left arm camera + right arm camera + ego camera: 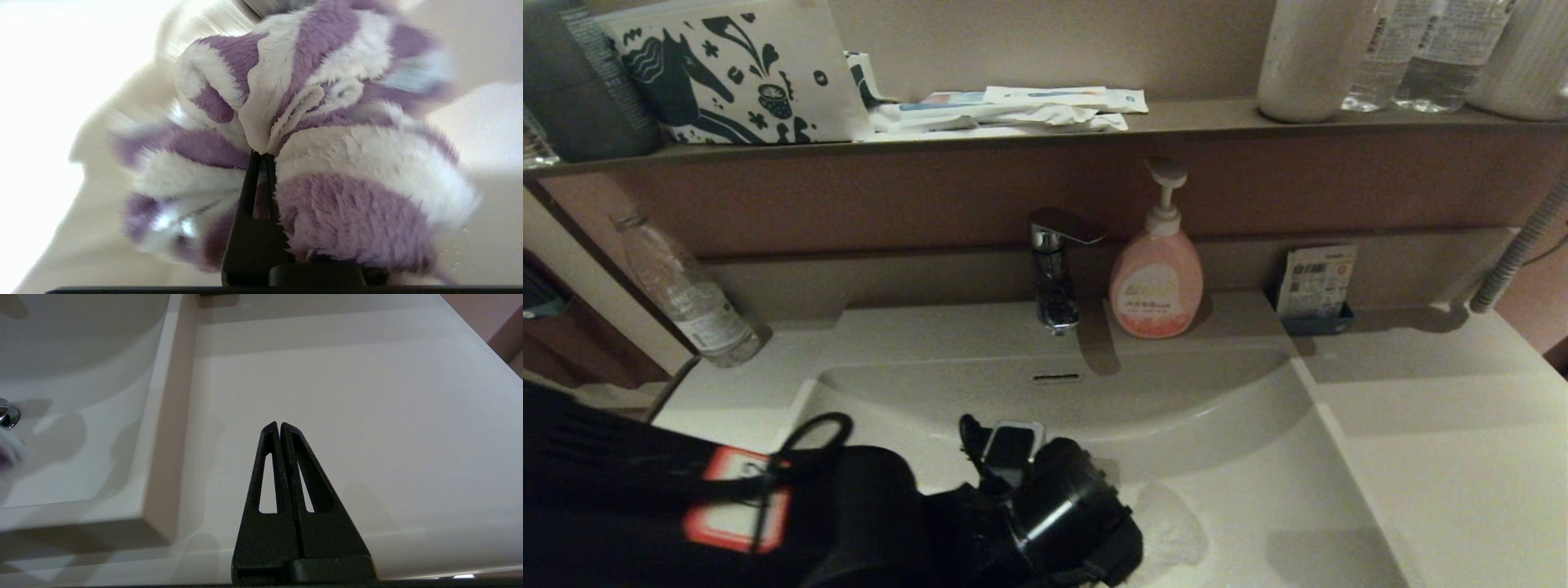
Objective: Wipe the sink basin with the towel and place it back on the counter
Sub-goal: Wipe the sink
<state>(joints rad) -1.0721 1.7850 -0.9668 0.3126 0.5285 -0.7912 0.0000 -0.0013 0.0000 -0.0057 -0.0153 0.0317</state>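
The purple-and-white striped towel (327, 134) is bunched up, and my left gripper (261, 154) is shut on a fold of it. It presses against the cream floor of the sink basin (1241, 425). In the head view my left arm (1045, 514) reaches low into the basin's front and hides the fingers; a pale fuzzy edge of the towel (1172, 527) shows beside the wrist. The chrome drain plug (6, 414) sits just beside the towel (6, 457). My right gripper (279, 424) is shut and empty above the counter (367, 396) right of the basin, out of the head view.
A chrome faucet (1054, 269) and a pink soap bottle (1156, 278) stand behind the basin. A plastic bottle (690, 294) leans at back left, a small packet holder (1316, 286) at back right. A brown shelf (1192, 118) carries a pouch, packets and bottles. A grey hose (1515, 245) runs at far right.
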